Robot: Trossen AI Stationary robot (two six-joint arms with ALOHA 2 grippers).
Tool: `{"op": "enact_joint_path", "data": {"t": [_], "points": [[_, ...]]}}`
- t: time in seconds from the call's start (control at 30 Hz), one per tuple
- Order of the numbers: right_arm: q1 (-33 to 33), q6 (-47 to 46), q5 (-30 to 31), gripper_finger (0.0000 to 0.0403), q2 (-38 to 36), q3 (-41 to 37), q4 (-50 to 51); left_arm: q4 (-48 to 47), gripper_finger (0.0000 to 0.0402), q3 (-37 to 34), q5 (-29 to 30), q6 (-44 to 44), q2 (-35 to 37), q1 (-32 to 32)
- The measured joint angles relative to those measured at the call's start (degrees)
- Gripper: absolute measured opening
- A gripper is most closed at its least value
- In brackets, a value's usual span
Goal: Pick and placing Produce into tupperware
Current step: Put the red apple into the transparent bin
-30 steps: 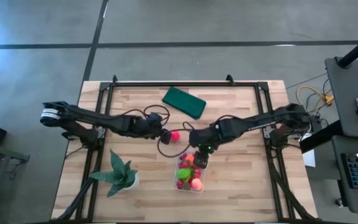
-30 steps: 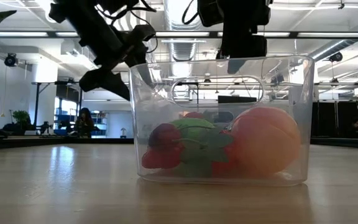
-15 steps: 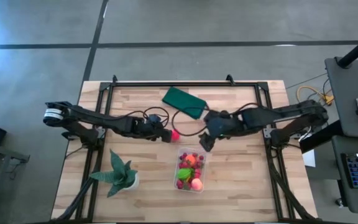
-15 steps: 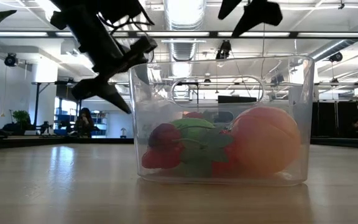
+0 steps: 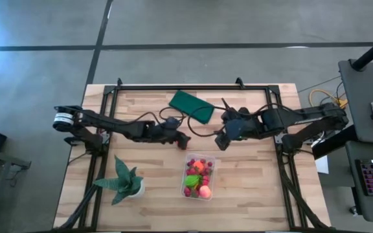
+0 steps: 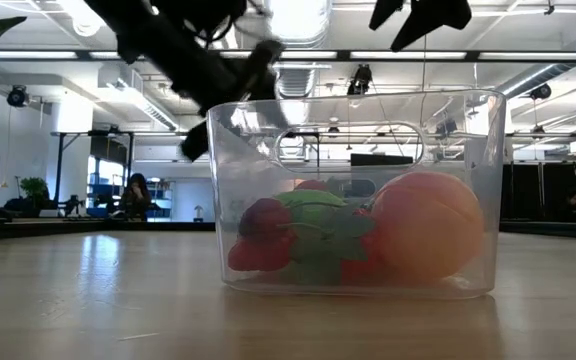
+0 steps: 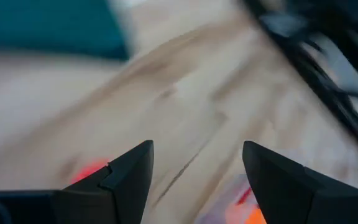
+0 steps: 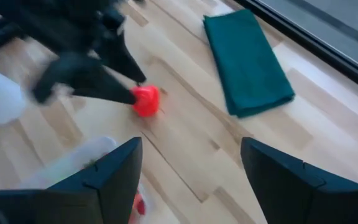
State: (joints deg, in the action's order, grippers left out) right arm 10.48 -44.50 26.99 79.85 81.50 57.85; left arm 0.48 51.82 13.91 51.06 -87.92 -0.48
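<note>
The clear tupperware (image 5: pixel 213 169) stands on the table near its near edge and holds several produce pieces: dark red berries, a green piece and an orange ball (image 6: pixel 423 225). One pink piece (image 8: pixel 146 100) lies on the wood just beyond it. My left gripper (image 5: pixel 182 137) is open and over that piece, covering it in the high view. In the left wrist view the piece (image 7: pixel 87 170) shows beside one finger. My right gripper (image 5: pixel 220 141) is open and empty, raised above the table on the far-right side of the tupperware. My left gripper's fingertip (image 8: pixel 128 93) slants down from the table's left. Whether it touches the pink piece I cannot tell. The piece rests on the table.
A flat dark green rectangle (image 5: pixel 192 106) lies toward the far edge, behind both grippers. A spiky green potted plant (image 5: pixel 125 181) stands near the table's near-left corner. Bare wood shows to the right of the tupperware and along the near edge.
My right gripper has risen from over the tupperware and drawn back toward the table's far-right. My left gripper has moved toward the right, over the pink piece.
</note>
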Motion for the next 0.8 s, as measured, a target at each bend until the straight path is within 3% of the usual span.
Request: {"op": "enact_joint_path", "data": {"t": [0.1,0.2,0.43,0.5,0.63,0.8], "points": [[-0.02,0.69,0.15,0.0264,0.23,-0.50,0.73,1.92,0.0232,1.41,-5.62,-19.51,1.72,-0.25],[-0.02,1.03,0.08,0.0267,0.28,-1.05,2.03,-1.09,0.0232,3.64,-10.12,-30.76,2.28,-0.30],[-0.82,-2.29,-1.87,0.0269,-0.31,-1.47,5.85,-16.69,0.0232,7.02,-10.41,-52.35,1.79,0.53],[-1.09,-3.55,-1.09,0.0269,-1.08,-1.47,8.37,-20.37,0.0232,7.77,-9.19,-54.76,1.01,0.81],[-1.14,-6.75,2.47,0.0270,-3.46,-1.47,12.68,-22.39,0.0235,8.64,-1.27,-52.76,0.67,1.50],[-1.14,-10.08,5.25,0.0270,-6.79,-1.74,14.04,-22.30,0.0263,10.73,-0.29,-47.74,0.21,3.70]]}}
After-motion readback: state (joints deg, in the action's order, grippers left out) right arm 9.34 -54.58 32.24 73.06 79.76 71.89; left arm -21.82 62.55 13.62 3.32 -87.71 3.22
